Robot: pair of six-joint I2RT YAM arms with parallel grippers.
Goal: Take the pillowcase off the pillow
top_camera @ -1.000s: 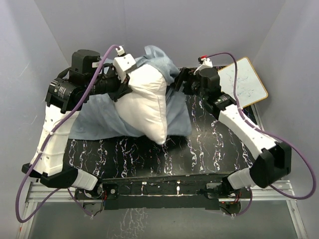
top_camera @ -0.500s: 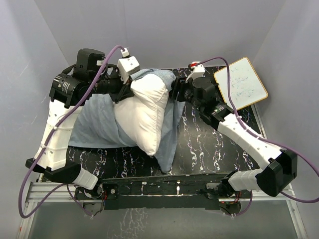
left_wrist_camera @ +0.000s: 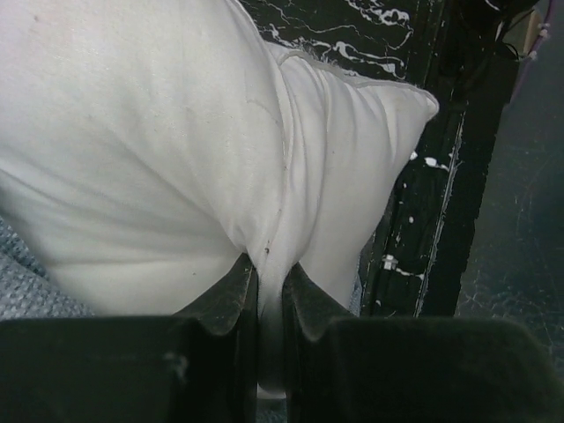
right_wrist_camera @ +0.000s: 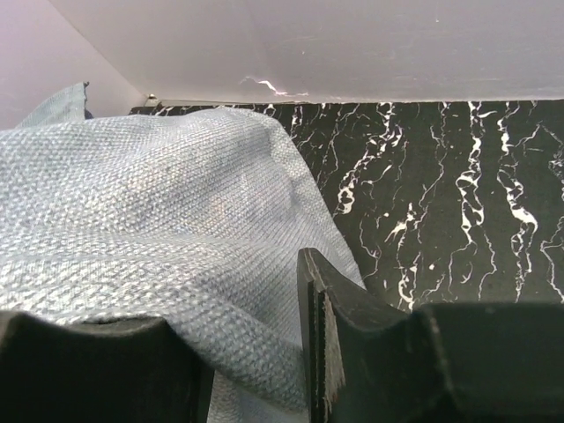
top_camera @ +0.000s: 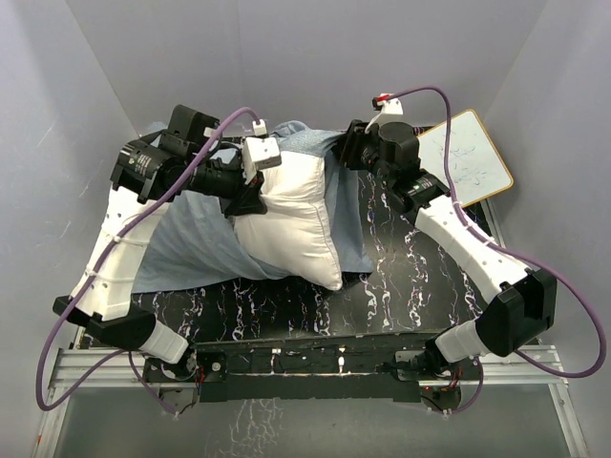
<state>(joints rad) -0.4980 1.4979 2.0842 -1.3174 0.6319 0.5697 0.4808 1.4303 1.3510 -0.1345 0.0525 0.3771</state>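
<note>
The white pillow [top_camera: 291,224] hangs from my left gripper over mid-table, mostly out of the pillowcase [top_camera: 186,243], whose pale grey-blue inner side spreads out to the left and bunches behind the pillow at the far edge. My left gripper [top_camera: 250,194] is shut on a fold of the pillow's edge; in the left wrist view the jaws [left_wrist_camera: 270,280] pinch white pillow [left_wrist_camera: 159,150] fabric. My right gripper [top_camera: 349,153] is at the far side by the pillowcase's bunched end. In the right wrist view its fingers [right_wrist_camera: 242,308] stand apart with a loose fold of pillowcase [right_wrist_camera: 167,203] between them.
A white framed board [top_camera: 468,157] leans at the far right corner. The black marbled table [top_camera: 401,277] shows bare to the right and front of the pillow. Grey walls close in on three sides.
My left gripper has swung right with the pillow, turning its lower corner toward the front right. My right gripper has moved back toward the far wall. The pillowcase flap that hung toward the front has drawn back.
</note>
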